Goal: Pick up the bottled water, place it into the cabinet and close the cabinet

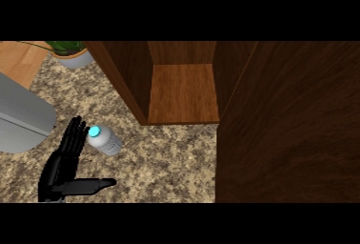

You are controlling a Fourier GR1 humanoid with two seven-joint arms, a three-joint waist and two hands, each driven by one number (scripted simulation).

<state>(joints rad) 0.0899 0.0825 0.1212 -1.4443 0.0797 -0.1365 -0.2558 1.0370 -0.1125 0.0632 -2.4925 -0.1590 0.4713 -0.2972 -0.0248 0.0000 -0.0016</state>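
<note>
While the fingers (70,138) are held straight and the thumb spread, nothing is grasped by the left hand (62,174); the bottle (104,139) stands just beside it, short of the open cabinet (184,93).

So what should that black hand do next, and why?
Probably slide right and curl round the bottled water. The left hand is open, fingers straight, right beside the upright bottle but not holding it, and the cabinet stands open, its shelf bare.
</note>
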